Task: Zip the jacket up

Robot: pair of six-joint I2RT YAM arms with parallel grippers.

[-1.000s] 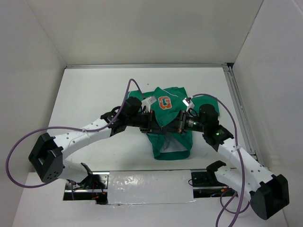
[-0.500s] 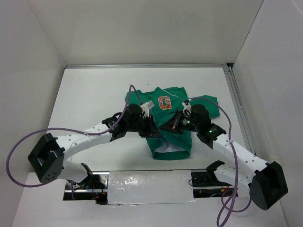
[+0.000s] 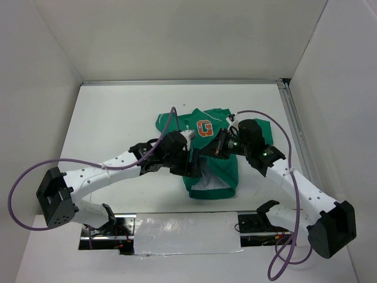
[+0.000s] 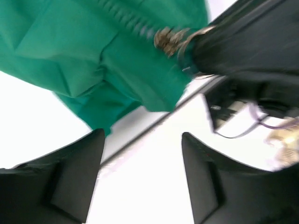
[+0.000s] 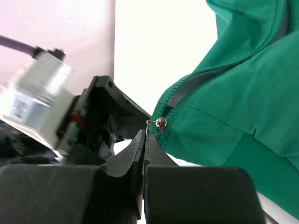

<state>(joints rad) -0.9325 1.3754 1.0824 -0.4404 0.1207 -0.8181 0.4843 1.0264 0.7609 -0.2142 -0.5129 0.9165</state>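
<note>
The green jacket [image 3: 222, 171] lies mid-table, its orange "G" patch [image 3: 204, 128] toward the far side. My right gripper [image 5: 146, 133] is shut, its tips pinching the thin pull of the brass zipper slider [image 5: 161, 123] at the edge of the jacket [image 5: 243, 93]; in the top view the right gripper [image 3: 213, 152] is over the jacket front. My left gripper [image 4: 140, 144] is open with only white table between its fingers, just below the jacket [image 4: 84, 51] and the slider [image 4: 167, 37]. From above, the left gripper [image 3: 198, 169] sits by the jacket's lower left front.
White walls enclose the table on three sides, with a metal rail [image 3: 297, 135] along the right edge. Purple cables [image 3: 171, 118] loop above both arms. The jacket's hem [image 3: 211, 191] lies near the front edge strip [image 3: 182, 227].
My left gripper has opened and let go of the jacket fabric, shifting slightly nearer and left. The right gripper has moved slightly toward the far side over the jacket front, still shut.
</note>
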